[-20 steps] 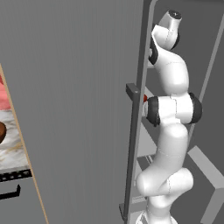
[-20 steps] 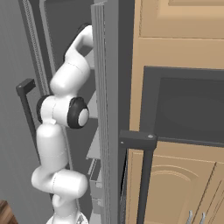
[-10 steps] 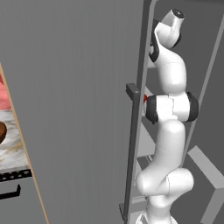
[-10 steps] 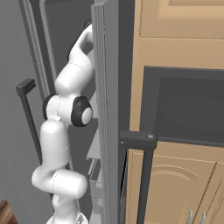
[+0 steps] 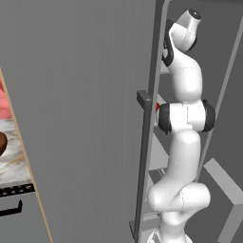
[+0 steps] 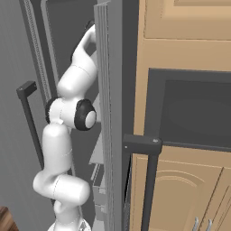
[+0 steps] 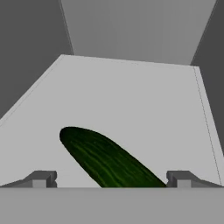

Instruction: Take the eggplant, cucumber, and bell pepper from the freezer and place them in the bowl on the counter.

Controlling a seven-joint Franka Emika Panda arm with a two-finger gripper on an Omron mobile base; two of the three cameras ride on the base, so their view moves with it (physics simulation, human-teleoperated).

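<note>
While the gripper (image 7: 111,180) is waiting wide open, the cucumber (image 7: 107,160) is lying slanted on the freezer shelf (image 7: 131,100) between its fingertips; closing crooked, it might be pushing the cucumber away.

No readable text, label, brand, number or sign anywhere in these views.

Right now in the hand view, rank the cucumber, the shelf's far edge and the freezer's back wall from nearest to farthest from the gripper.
1. Cucumber, lying between the open gripper tips.
2. Shelf's far edge, beyond the cucumber.
3. Freezer's back wall, behind the shelf.
</note>
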